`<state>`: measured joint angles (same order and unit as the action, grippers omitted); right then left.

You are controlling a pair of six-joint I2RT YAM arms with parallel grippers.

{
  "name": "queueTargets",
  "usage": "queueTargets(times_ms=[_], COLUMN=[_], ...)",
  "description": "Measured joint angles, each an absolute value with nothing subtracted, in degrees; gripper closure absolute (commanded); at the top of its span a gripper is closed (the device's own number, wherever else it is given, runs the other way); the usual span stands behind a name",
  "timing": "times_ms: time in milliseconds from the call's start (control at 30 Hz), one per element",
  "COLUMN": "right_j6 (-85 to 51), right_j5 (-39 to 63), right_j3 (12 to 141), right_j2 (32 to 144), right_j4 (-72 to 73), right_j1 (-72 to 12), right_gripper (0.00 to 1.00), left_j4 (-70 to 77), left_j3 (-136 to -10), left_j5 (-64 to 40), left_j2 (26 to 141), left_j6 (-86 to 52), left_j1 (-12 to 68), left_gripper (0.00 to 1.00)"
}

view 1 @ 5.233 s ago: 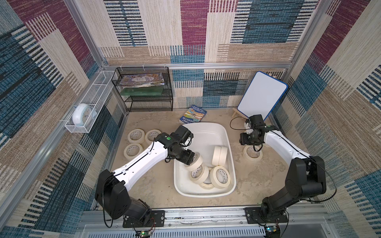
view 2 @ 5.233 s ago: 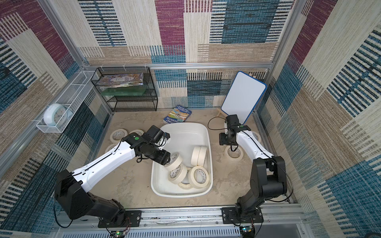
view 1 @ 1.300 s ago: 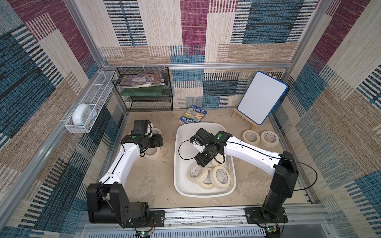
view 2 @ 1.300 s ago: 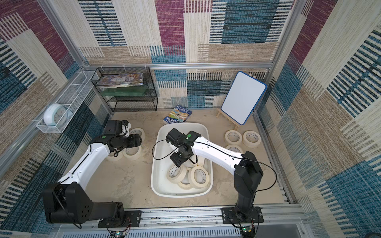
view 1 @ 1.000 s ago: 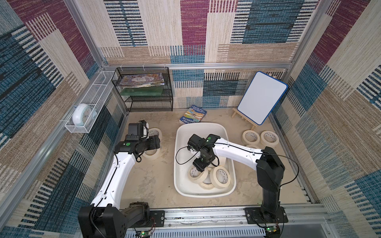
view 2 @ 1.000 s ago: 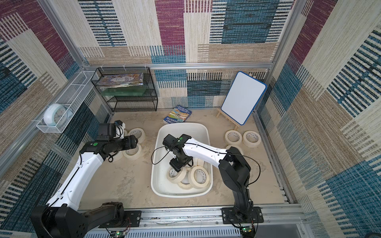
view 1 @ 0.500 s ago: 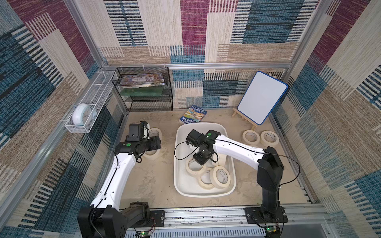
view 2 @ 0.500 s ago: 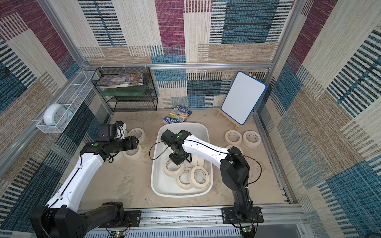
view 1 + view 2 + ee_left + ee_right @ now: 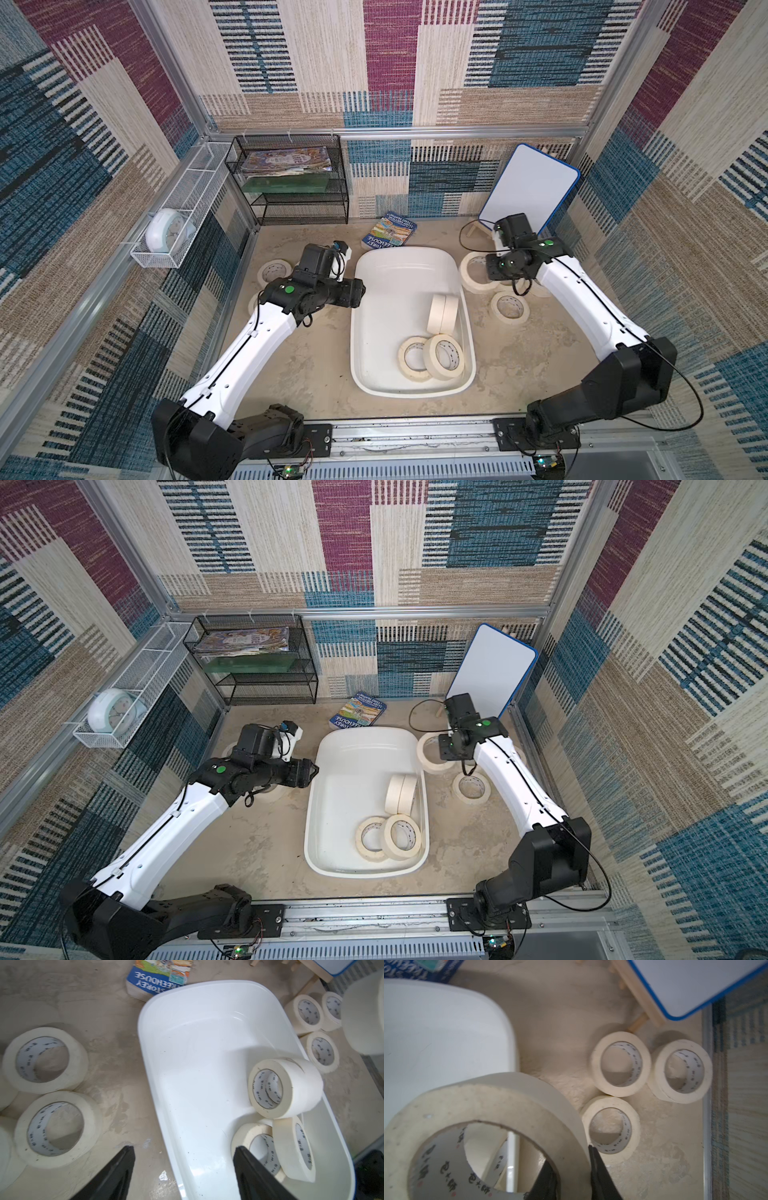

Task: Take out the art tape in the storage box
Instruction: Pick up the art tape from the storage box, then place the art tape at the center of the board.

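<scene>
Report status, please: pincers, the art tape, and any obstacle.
Left pincer open, empty, at storage box rim. Right pincer shut on one tape roll, outside the box. Inside: two rolls on edge, two leaning. No obstacle seen.

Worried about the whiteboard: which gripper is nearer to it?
Right. The right gripper, holding a tape roll, is just in front of the whiteboard; the left gripper, open, is at the storage box's opposite rim.
</scene>
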<state>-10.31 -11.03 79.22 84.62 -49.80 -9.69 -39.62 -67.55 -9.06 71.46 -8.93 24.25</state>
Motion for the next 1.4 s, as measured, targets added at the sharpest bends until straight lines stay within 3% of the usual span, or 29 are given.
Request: queueTargets(times_ms=[233,467,1133,1400], right_j6=[-11.5,-11.3,-12.4,-12.8], right_j5=[-7.2,-7.6,-4.4,-5.2], right_j3=[69.4,65.8,62.2,56.7], right_j2=[87.0,92.3,99.5,83.6], right_j4=[-40.3,-33.7,-25.0,-26.3], right_j1=[14.2,26.1,28.6,25.0], right_gripper=[1.00,1.00,1.00,1.00], left_j4=[-40.2,-40.7,-28.4,-27.3], left_j3=[-68.5,-65.5,-59.9,-58.8], left_j5=[-14.9,-19.7,-22.2,-21.0], left_j2=[77.6,84.4,96.6,95.8], left_j6=[-7.3,-4.4,-10.4,-11.6], left_j1=[33.1,37.4,40.1,40.4], left_gripper=[0.21,0.22,0.25,0.25])
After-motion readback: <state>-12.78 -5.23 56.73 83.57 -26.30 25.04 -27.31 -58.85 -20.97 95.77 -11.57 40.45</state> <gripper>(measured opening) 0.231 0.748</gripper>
